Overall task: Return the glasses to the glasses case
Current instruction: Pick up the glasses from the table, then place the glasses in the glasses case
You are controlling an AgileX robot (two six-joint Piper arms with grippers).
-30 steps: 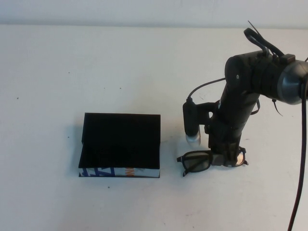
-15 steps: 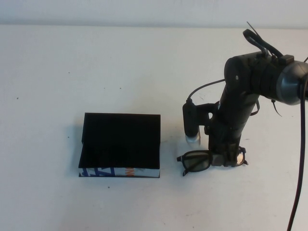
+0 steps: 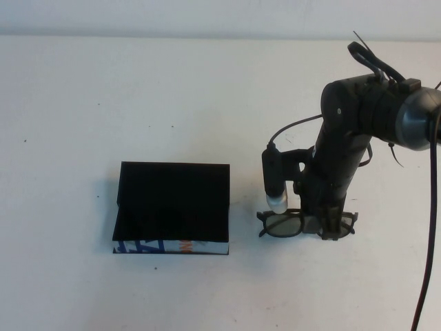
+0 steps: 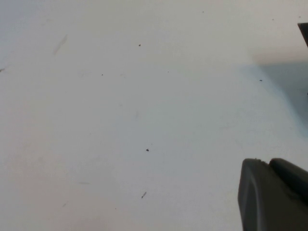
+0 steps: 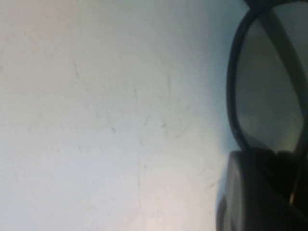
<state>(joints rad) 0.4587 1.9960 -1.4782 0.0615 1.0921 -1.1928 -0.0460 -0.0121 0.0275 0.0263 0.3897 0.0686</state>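
The glasses (image 3: 284, 225), dark-framed with tinted lenses, are at the tip of my right arm, to the right of the glasses case. My right gripper (image 3: 321, 225) points down and is shut on the glasses at their middle. In the right wrist view one lens (image 5: 269, 86) shows just beyond the gripper (image 5: 262, 161). The glasses case (image 3: 172, 204) is a black box with its flat lid raised and a white, blue and orange front edge. My left gripper (image 4: 267, 162) shows only in the left wrist view, shut and empty over bare table.
The white table (image 3: 138, 103) lies bare around the case. A small silver-tipped black cylinder (image 3: 273, 181) hangs on the right arm's side, close above the glasses. A black cable (image 3: 433, 207) runs down the right edge.
The glasses have turned in my right gripper from a slanted pose to level, and both lenses now show. The arm has shifted only slightly. The case has not moved.
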